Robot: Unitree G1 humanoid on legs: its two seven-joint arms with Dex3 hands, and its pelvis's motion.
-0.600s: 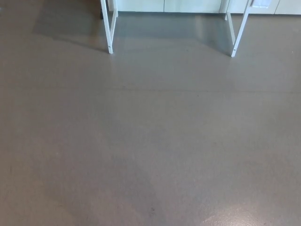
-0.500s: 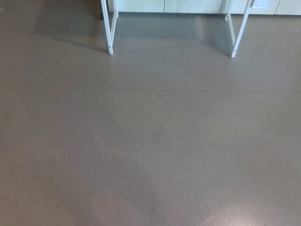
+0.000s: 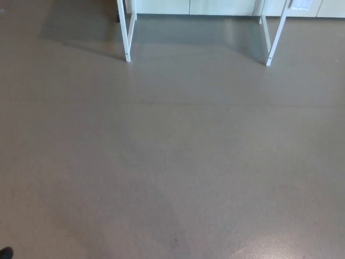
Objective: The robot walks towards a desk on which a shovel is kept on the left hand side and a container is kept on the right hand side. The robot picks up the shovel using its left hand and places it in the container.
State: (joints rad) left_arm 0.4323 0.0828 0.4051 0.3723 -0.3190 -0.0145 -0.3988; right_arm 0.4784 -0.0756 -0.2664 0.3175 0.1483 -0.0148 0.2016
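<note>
Grey floor point(image 3: 172, 162) fills nearly everything from where the robot looks down; at the far edge stand the white desk legs point(image 3: 128, 32), a pair on the left and another on the right point(image 3: 272, 38); pale cabinet fronts point(image 3: 215, 6) run behind them; the desktop, shovel and container lie above the view; a small dark shape point(image 3: 5, 252) sits at the bottom left corner, too little to identify; neither hand shows, so their state can't be told.
</note>
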